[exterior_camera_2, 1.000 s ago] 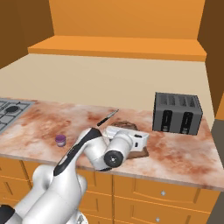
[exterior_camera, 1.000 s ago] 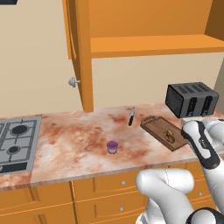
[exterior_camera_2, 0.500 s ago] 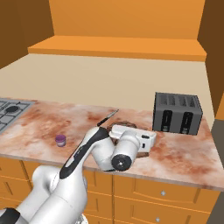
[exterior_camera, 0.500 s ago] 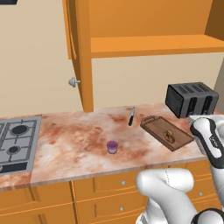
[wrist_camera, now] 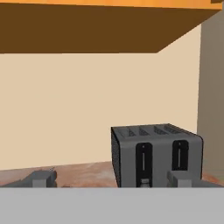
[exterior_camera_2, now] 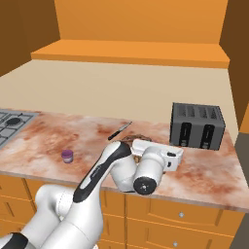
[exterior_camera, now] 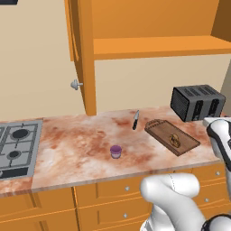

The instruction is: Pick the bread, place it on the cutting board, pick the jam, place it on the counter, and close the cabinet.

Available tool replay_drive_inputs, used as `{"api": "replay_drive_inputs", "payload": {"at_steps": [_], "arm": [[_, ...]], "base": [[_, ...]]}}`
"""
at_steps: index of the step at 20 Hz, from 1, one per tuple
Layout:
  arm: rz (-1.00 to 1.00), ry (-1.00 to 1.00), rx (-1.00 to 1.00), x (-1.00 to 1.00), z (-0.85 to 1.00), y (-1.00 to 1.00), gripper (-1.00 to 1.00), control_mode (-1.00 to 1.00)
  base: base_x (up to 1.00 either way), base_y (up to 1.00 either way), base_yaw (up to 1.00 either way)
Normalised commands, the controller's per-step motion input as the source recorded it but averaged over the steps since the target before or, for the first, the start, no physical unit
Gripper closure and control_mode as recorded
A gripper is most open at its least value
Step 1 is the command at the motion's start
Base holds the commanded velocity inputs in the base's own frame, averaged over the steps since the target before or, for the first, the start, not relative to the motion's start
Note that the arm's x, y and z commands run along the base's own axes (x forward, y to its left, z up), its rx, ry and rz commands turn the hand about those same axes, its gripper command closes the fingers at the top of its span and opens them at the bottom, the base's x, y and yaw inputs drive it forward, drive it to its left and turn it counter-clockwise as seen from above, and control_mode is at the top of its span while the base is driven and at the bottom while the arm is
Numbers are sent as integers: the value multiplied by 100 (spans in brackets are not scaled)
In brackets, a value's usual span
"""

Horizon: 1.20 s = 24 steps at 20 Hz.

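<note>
Counter (exterior_camera: pixel 81 149) carries the jam (exterior_camera: pixel 116 151), well apart from the empty, wide jaws (wrist_camera: pixel 111 178) facing the toaster (wrist_camera: pixel 155 153).

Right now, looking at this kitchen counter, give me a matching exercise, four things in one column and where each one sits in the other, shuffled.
Things:
1. bread
2. jam
3. knife
4. toaster

Places:
A. between hob and cutting board, near the counter's front
B. right end of the counter, by the wall
C. on the cutting board
D. just left of the cutting board's handle end

Pairs: 1-C, 2-A, 3-D, 4-B
</note>
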Motion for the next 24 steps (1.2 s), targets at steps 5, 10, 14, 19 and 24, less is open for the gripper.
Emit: {"api": "replay_drive_inputs", "payload": {"at_steps": [5,10,14,19,24], "arm": [[0,-3,0,-6,10,-36,-100,-100],[0,-3,0,-5,8,-33,-100,-100],[0,-4,0,-6,8,-32,-100,-100],[0,-4,0,-2,9,-31,-100,-100],[0,-3,0,-3,8,-23,-100,-100]], "base": [[0,0,0],[0,0,0],[0,0,0],[0,0,0],[0,0,0]]}}
